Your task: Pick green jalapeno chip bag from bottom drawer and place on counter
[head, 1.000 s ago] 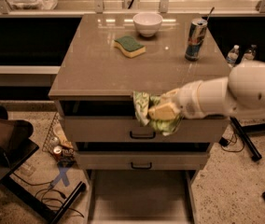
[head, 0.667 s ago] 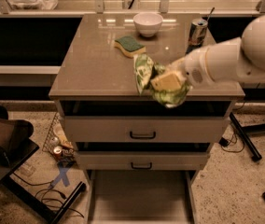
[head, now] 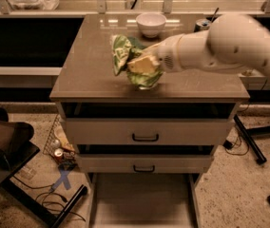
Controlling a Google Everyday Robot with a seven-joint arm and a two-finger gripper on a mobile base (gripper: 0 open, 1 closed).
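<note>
Camera view: the green chip bag hangs crumpled over the middle of the counter, pinched in the gripper, whose fingers are closed on it. A white bowl stands behind. The bottom drawer stands pulled out below.

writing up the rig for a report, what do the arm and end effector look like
The arm is a smooth cream-white shell: a fat rounded segment tapering to a cylindrical wrist, with a few small dark dots and no exposed cables. The end effector, at the green jalapeno chip bag above the counter, looks pale yellowish-tan.
</note>
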